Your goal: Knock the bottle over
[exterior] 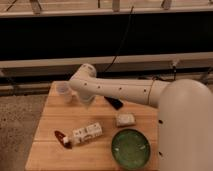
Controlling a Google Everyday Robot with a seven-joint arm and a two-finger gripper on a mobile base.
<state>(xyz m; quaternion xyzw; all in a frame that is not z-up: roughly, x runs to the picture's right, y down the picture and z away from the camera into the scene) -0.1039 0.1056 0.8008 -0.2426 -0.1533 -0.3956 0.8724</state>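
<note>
— Wooden table (47,117), mid-frame: what lies at lower left?

— A small red object (59,135), and touching its right end the bottle (84,134), flat on its side, cap toward the left.

— So the knocking step looks done?

— It appears so; the likely next move is simply for the arm to draw clear.

— And further right?

— A translucent cup (64,92) at upper left, the gripper (87,101) just beside it, above the bottle. Then a pale block (125,119) and green bowl (131,148).

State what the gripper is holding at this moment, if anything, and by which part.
Nothing of the task: the bottle lies on its side on the table, apart from the gripper, which hangs beside the cup.
</note>
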